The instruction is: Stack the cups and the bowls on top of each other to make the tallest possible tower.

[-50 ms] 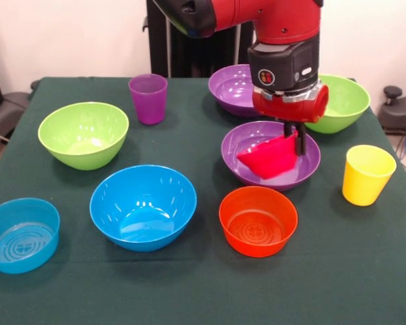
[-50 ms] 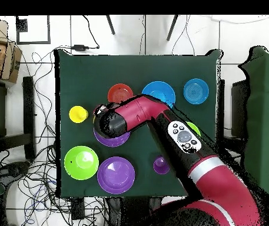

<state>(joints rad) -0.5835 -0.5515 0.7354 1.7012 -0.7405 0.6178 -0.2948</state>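
My gripper [image 1: 291, 139] is shut on the rim of the small red-pink bowl [image 1: 269, 159]. It holds the bowl tilted inside a wide purple bowl [image 1: 247, 139] at the table's centre right; whether the two touch I cannot tell. These two bowls are all there is of a tower. Standing apart are the second purple bowl [image 1: 231, 88], two lime green bowls [image 1: 83, 134] [image 1: 346, 101], the large blue bowl [image 1: 143, 206], the small blue bowl [image 1: 20, 233] and the orange bowl [image 1: 258, 220]. The purple cup [image 1: 148, 98] and the yellow cup [image 1: 367, 174] stand upright.
In the overhead view my arm [image 2: 160, 126] crosses the table diagonally and covers the gripper, most of the purple bowl [image 2: 113, 141] below it and part of one green bowl [image 2: 193, 128]. A dark green cloth [image 1: 325, 284] covers the table.
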